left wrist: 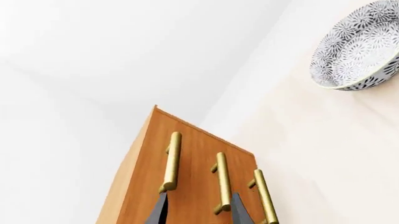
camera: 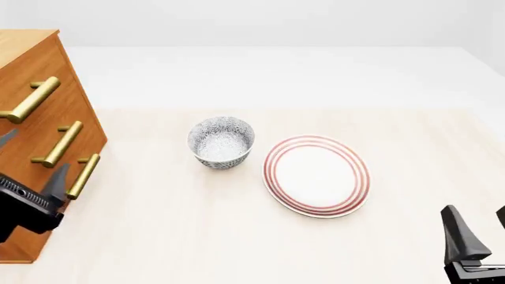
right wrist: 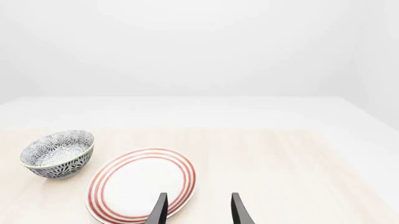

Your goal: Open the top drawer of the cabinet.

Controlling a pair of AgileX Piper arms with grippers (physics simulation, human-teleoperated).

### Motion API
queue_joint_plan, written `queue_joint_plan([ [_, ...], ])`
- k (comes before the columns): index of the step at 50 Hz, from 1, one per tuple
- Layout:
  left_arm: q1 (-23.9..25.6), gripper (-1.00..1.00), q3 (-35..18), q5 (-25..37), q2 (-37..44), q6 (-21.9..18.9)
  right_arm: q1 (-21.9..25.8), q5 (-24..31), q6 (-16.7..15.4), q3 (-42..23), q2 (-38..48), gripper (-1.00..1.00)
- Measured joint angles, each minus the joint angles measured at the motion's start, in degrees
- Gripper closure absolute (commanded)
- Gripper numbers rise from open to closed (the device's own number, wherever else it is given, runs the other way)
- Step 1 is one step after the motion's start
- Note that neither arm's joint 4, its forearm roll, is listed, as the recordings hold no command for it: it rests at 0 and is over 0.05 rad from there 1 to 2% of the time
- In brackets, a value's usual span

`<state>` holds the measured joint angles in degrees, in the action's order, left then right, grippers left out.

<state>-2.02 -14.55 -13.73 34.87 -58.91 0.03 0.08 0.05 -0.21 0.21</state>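
The orange-brown cabinet [camera: 23, 44] stands at the table's left edge with three drawers, all shut. The top drawer [camera: 61, 70] carries the uppermost brass bar handle [camera: 32, 99]. My left gripper [camera: 32, 160] is open in front of the cabinet, its fingers straddling the middle handle [camera: 61, 144], below the top handle. In the left wrist view the cabinet [left wrist: 193, 154] fills the lower middle; the top handle [left wrist: 171, 161] lies by one fingertip of my left gripper [left wrist: 199, 212]. My right gripper [camera: 477, 228] is open and empty at the front right, away from the cabinet.
A blue-patterned bowl [camera: 222, 142] sits mid-table, right of the cabinet. A white plate with red rings [camera: 316, 175] lies beside it. The right wrist view shows the plate [right wrist: 140, 184] just ahead of my right gripper [right wrist: 198, 210], with the bowl [right wrist: 58, 154] beyond.
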Motion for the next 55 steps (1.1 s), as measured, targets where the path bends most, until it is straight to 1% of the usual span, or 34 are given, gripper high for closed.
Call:
queue_joint_plan([
  [12, -1.3, -1.0, -1.2, -0.3, 1.5, -5.9, 0.0, 0.0, 0.0, 0.0, 0.0, -1.0],
  [37, -3.0, -1.0, -3.2, -6.3, 8.7, -15.6, 0.0, 0.0, 0.0, 0.0, 0.0, -1.0],
  [45, -3.5, -1.0, -3.5, -8.9, 11.5, -18.0, 0.0, 0.0, 0.0, 0.0, 0.0, -1.0],
  [55, -4.6, -1.0, -4.2, -11.8, 14.8, -19.4, 0.0, 0.0, 0.0, 0.0, 0.0, -1.0],
])
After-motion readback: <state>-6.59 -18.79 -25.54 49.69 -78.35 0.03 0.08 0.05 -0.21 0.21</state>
